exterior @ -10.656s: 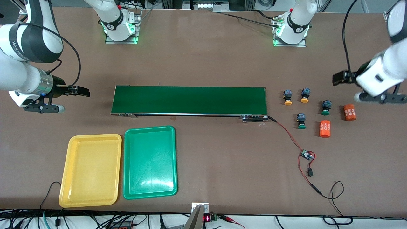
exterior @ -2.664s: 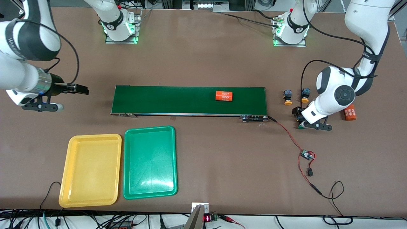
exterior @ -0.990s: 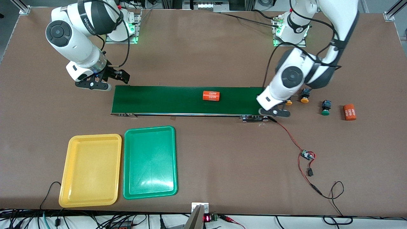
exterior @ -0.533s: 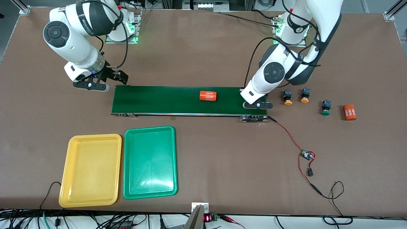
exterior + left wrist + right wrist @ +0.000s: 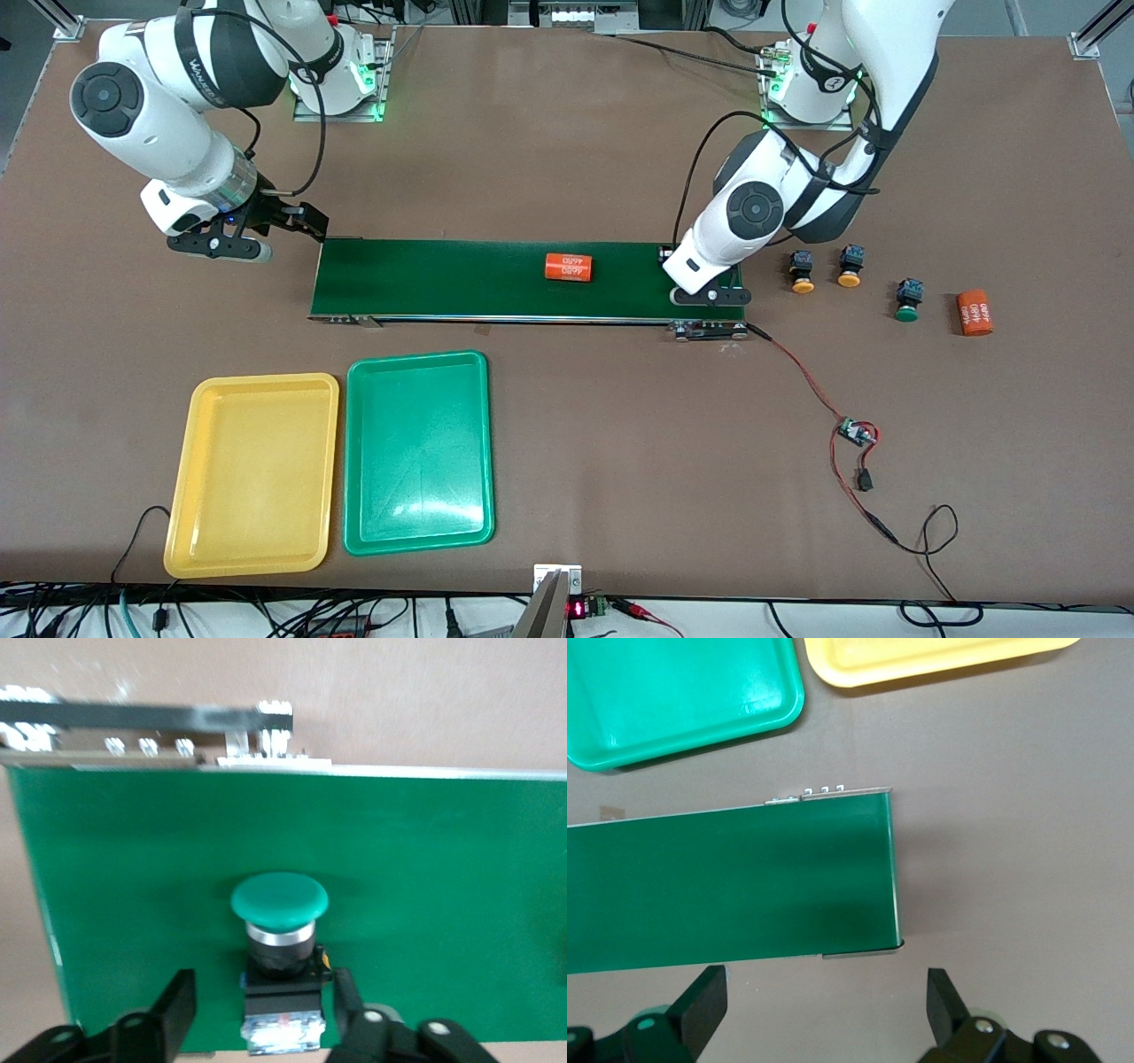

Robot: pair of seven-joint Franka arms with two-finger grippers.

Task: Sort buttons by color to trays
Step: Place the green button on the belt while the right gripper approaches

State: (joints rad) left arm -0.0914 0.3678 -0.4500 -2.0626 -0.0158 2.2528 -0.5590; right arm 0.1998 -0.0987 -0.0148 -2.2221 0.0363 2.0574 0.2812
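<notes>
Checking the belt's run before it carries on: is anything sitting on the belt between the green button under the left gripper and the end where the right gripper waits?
Yes. An orange cylinder lies on the belt, between the green button at the left gripper and the right gripper, nearer the button.

Both arms wear glossy white rounded shells with black joint bands and round grey caps; black cables loop along them. Bases glow green. Each black two-fingered tool (image 5: 219,247) (image 5: 707,298) shows screw heads.

**Front view: belt, trays, loose parts**

Left pincer (image 5: 706,298) low over belt (image 5: 443,279) at left arm's end; right pincer (image 5: 232,246) off the belt's other end. Orange cylinder (image 5: 568,268) mid-belt. Two orange-capped buttons (image 5: 803,271), one green-capped button (image 5: 906,299) on counter (image 5: 620,425). Yellow tray (image 5: 252,475) beside green tray (image 5: 416,452).
</notes>
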